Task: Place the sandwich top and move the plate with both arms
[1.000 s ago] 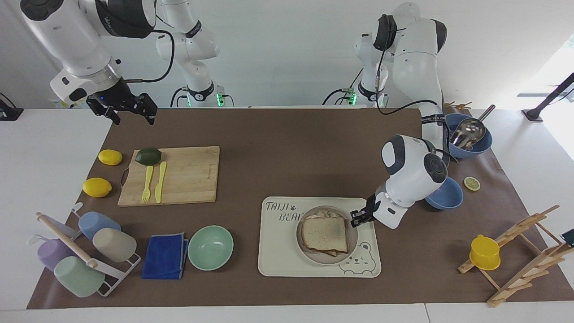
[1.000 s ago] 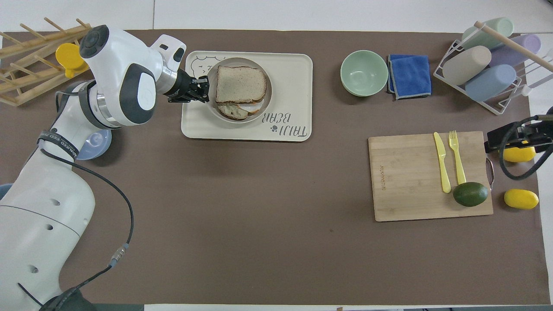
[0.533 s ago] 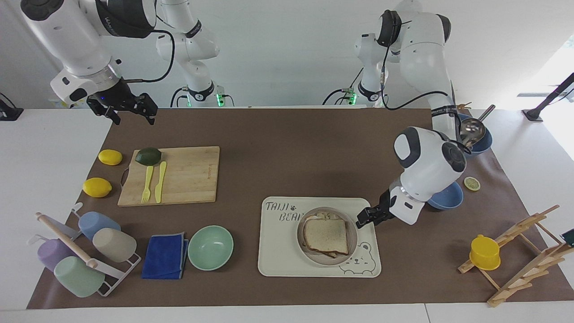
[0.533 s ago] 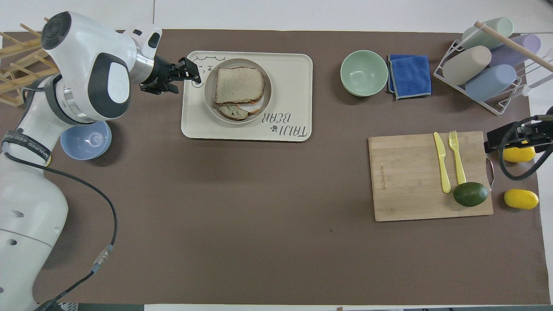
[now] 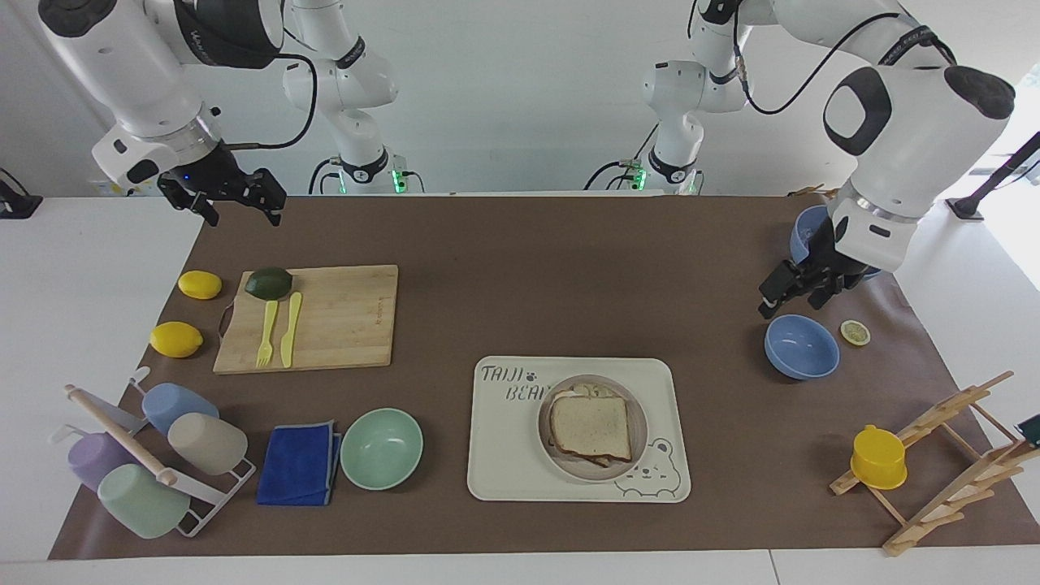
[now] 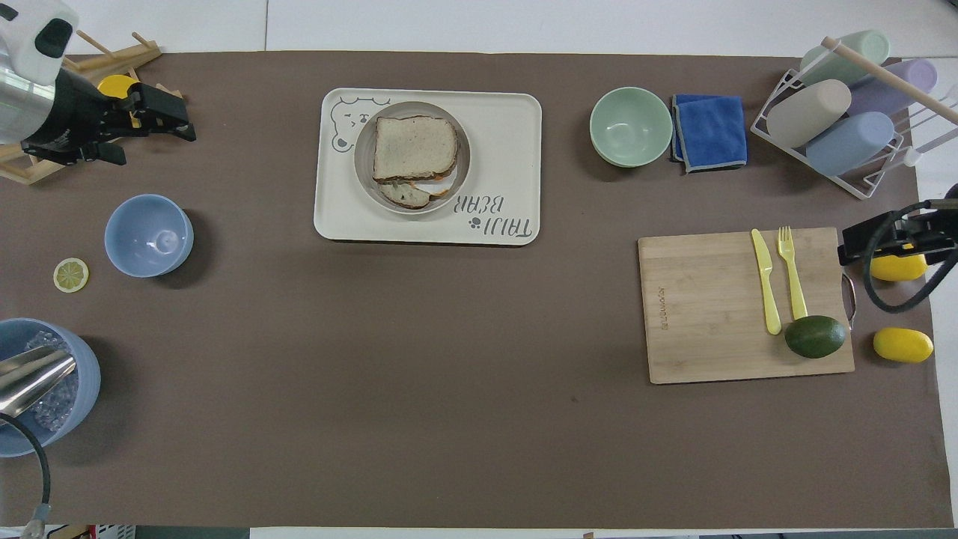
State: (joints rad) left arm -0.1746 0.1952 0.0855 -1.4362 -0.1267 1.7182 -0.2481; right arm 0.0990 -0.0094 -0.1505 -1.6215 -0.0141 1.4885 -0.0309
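facing view: the sandwich top [image 5: 590, 426] lies on the stacked sandwich on the plate [image 5: 638, 443], which sits on the tray [image 5: 504, 479]. the left end effector [image 5: 792, 292] hangs empty, fingers spread, above the blue bowl [image 5: 802, 348]. the right end effector [image 5: 231, 199] waits, spread wide, over the surface [image 5: 520, 268] edge.

overhead view: the left end effector [image 6: 153, 120] shows near the wooden rack [image 6: 22, 168]; the right end effector [image 6: 887, 239] covers a lemon [image 6: 898, 267].

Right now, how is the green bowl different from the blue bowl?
The green bowl is mint green; the blue bowl is pale blue. The green bowl sits beside a folded blue cloth, toward the right arm's end; the blue bowl sits beside a lemon slice, toward the left arm's end, nearer the robots. Both are round, upright and empty.
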